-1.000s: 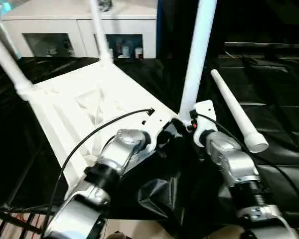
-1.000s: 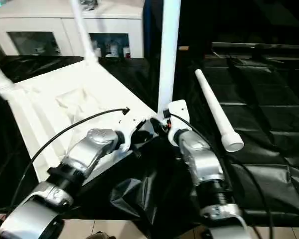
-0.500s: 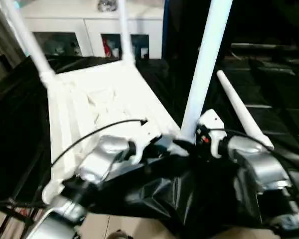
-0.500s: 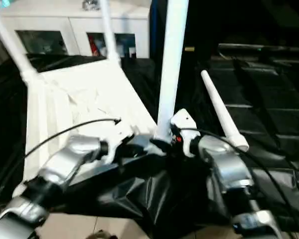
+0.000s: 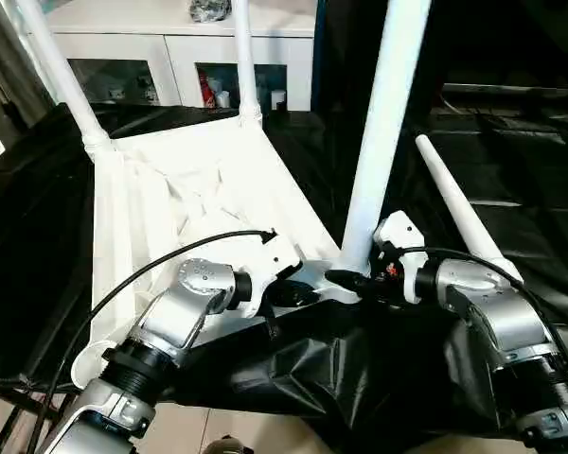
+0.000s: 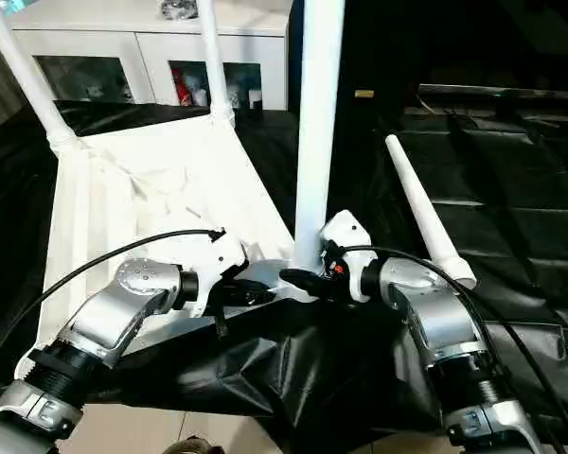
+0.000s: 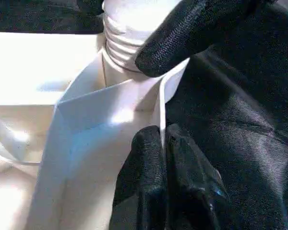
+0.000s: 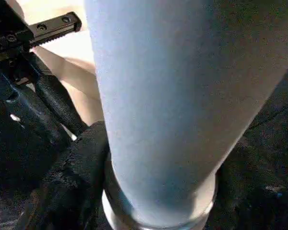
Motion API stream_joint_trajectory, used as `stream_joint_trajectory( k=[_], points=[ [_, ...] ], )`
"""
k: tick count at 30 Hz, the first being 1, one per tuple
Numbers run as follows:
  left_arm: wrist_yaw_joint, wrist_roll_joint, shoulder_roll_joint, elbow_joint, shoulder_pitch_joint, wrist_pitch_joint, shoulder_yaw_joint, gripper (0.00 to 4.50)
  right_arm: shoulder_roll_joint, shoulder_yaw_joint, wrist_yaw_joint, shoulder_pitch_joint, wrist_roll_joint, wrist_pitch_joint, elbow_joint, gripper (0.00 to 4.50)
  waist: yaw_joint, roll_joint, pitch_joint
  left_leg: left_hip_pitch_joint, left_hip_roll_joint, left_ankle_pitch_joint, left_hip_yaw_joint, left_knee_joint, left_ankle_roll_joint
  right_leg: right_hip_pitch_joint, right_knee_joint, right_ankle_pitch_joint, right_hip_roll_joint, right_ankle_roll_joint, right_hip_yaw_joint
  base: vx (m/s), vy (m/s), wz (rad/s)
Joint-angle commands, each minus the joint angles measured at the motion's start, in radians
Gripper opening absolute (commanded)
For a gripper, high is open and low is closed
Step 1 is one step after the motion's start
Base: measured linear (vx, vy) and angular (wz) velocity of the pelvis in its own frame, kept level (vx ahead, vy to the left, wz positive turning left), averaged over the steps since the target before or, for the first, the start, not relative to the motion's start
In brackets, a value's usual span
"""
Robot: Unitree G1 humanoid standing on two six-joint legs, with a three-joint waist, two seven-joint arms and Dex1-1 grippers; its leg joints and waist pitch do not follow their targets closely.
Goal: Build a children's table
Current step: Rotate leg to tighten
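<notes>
Left gripper [image 5: 298, 291] pinches the tabletop [image 5: 208, 199] rim beside the corner socket, steadying it; right gripper [image 5: 346, 281] jaws clasp the third leg [image 5: 379, 142] base, seating it there

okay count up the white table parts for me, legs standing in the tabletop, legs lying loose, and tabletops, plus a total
Legs standing in the tabletop: 3
Loose leg lying on the black cover: 1
Tabletop: 1
Total: 5
</notes>
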Motion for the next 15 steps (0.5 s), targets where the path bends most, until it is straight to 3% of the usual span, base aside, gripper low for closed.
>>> stream_joint_trajectory(
  k=[1,7,8,10,11,12,13,15],
  points=[
    [0.003,-0.023,-0.025,-0.034,-0.025,-0.007,0.003,0.0,0.013,-0.009,-0.023,0.005,0.003,0.021,-0.016,2.72,-0.004,-0.021,-0.07,0.007,0.053,-0.216,-0.016,-0.069,0.053,0.053,-0.072,-0.372,-0.07,-0.14,0.055,0.0,0.0,0.0],
    [0.198,-0.013,-0.149,0.071,-0.098,0.027,0.068,0.0,0.157,-0.068,-0.318,-0.008,-0.038,0.067,0.073,2.7,-0.015,-0.023,-0.068,0.008,0.047,-0.226,-0.017,-0.07,0.026,0.049,-0.08,-0.42,-0.069,-0.124,0.05,0.0,0.0,0.0],
    [0.276,0.002,-0.196,0.126,-0.132,0.03,0.081,0.0,0.22,-0.099,-0.45,-0.025,-0.05,0.098,0.116,2.7,-0.019,-0.021,-0.07,0.002,0.044,-0.216,-0.019,-0.07,0.023,0.053,-0.078,-0.418,-0.072,-0.117,0.051,0.0,0.0,0.0],
    [0.362,0.03,-0.242,0.21,-0.173,0.012,0.08,0.0,0.297,-0.137,-0.62,-0.062,-0.066,0.116,0.18,2.7,-0.031,-0.018,-0.072,0.004,0.043,-0.215,-0.02,-0.069,0.021,0.053,-0.081,-0.394,-0.07,-0.117,0.05,0.0,0.0,0.0],
    [0.366,0.031,-0.244,0.214,-0.175,0.012,0.08,0.0,0.3,-0.138,-0.628,-0.064,-0.067,0.116,0.183,2.7,-0.036,-0.018,-0.068,0.005,0.041,-0.221,-0.017,-0.07,0.021,0.048,-0.084,-0.4,-0.067,-0.118,0.051,0.0,0.0,0.0],
    [0.397,0.039,-0.261,0.248,-0.191,0.005,0.08,0.0,0.327,-0.146,-0.686,-0.08,-0.075,0.115,0.209,2.7,-0.038,-0.019,-0.071,0.008,0.038,-0.228,-0.018,-0.069,0.019,0.051,-0.087,-0.415,-0.068,-0.113,0.048,0.0,0.0,0.0],
    [0.421,0.05,-0.277,0.287,-0.208,-0.01,0.076,0.0,0.357,-0.142,-0.705,-0.101,-0.076,0.096,0.232,2.7,-0.039,-0.013,-0.07,0.008,0.038,-0.235,-0.019,-0.07,0.018,0.051,-0.089,-0.422,-0.069,-0.106,0.048,0.0,0.0,0.0],
    [0.411,0.052,-0.283,0.298,-0.213,-0.02,0.07,0.0,0.371,-0.12,-0.67,-0.109,-0.076,0.068,0.231,2.7,-0.035,-0.014,-0.074,0.006,0.041,-0.22,-0.019,-0.069,0.028,0.055,-0.085,-0.386,-0.07,-0.104,0.049,0.0,0.0,0.0]
  ],
)
